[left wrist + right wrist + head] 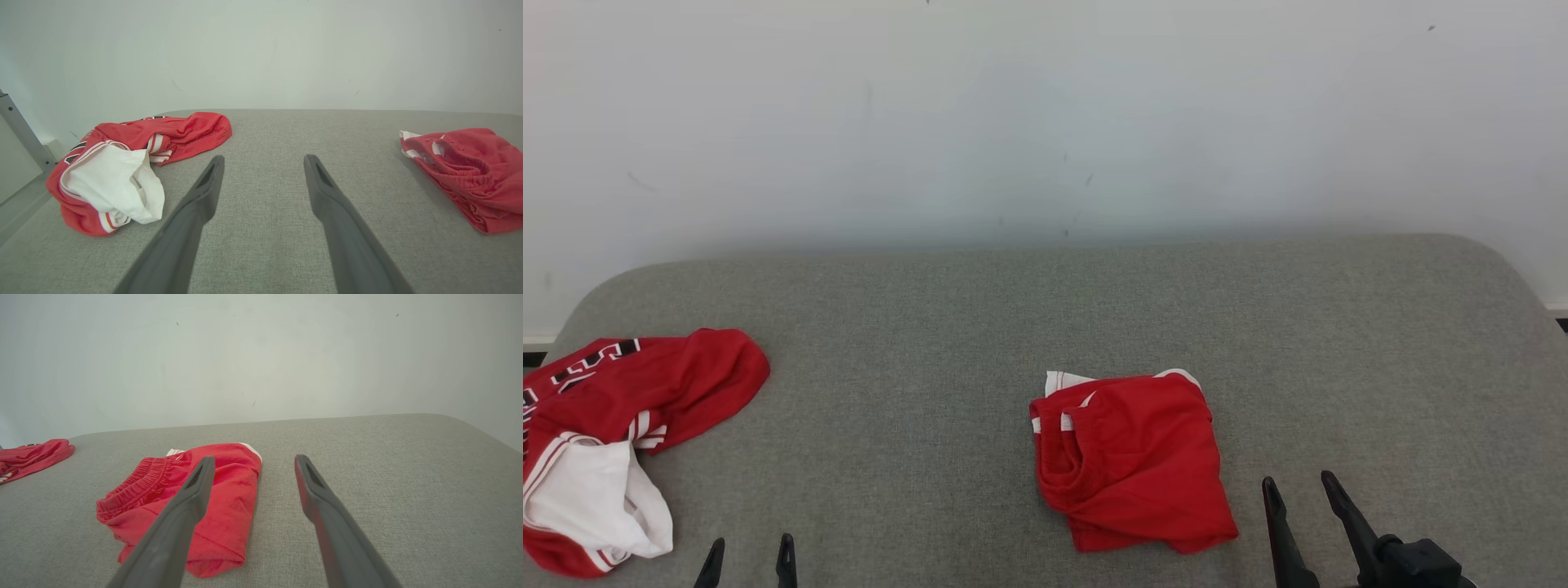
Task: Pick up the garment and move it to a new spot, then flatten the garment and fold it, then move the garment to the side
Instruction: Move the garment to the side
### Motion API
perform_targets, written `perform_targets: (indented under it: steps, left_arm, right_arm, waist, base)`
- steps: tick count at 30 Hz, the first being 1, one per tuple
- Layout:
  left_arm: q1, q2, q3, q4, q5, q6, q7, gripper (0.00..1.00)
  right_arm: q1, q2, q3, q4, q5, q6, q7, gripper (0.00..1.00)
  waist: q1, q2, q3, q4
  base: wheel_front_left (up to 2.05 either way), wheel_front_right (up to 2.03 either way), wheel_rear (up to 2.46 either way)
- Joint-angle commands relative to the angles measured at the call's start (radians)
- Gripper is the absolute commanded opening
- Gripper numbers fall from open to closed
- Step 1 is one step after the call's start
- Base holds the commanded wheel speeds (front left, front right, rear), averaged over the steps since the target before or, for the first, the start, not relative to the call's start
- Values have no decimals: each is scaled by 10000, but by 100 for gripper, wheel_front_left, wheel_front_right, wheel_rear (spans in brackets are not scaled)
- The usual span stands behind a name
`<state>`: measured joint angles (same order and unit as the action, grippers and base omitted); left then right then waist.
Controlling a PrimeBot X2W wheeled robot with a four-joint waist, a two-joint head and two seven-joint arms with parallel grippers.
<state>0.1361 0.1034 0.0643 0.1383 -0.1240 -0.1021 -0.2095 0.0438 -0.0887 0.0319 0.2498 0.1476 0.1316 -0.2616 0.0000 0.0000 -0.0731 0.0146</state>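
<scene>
Red mesh shorts with an elastic waistband and white trim (1135, 457) lie bunched in a loose, roughly square bundle near the middle of the grey fabric-covered tabletop (931, 327), a little toward the robot's right. The layers are uneven, with the waistband turned to the robot's left, so the folding looks still to be done. The bundle sits where both arms can reach it, which suits flattening and folding.

The right gripper (1298, 490) hovers just beside the bundle's near right corner, its two long dark fingers spread apart and holding nothing. In the right wrist view its left finger crosses in front of the shorts (233, 506), so it seems lined up on that edge, though not touching it.

A crumpled red jersey with a white lining and striped trim (645, 392) lies in a loose heap at the tabletop's left end, well apart from the shorts. It is bunched and partly inside out, as if dropped there rather than laid. The left gripper (752, 555) waits near it, also spread wide and empty.

By my reading, either the shorts await flattening and folding, or the jersey is next to be picked up; I cannot tell which.
</scene>
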Motion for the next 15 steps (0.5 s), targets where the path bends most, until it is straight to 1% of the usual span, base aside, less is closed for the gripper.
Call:
perform_targets:
  steps: [1, 4, 9, 15]
  left_arm:
    - [24, 51, -15, -30, -112, 48, 3, 100]
    - [27, 61, -28, -37, -152, 60, -5, 100]
    - [38, 68, 7, -28, -109, 233, -97, 100]
    - [-110, 59, -74, 1, -127, 303, -171, 100]
  right_arm:
    - [4, 14, -15, 32, -73, -23, -47, 100]
    - [13, 24, -18, 53, -90, -23, -47, 100]
    - [-199, 97, -157, 198, -116, -23, -47, 100]
    - [-927, -11, 114, 803, -214, -23, -45, 100]
  waist:
    - [0, 0, 7, 2]
    - [0, 0, 13, 10]
    - [0, 0, 43, 33]
    - [0, 0, 150, 182]
  base:
    - [0, 0, 0]
    - [0, 0, 0]
    - [0, 0, 0]
    - [0, 0, 0]
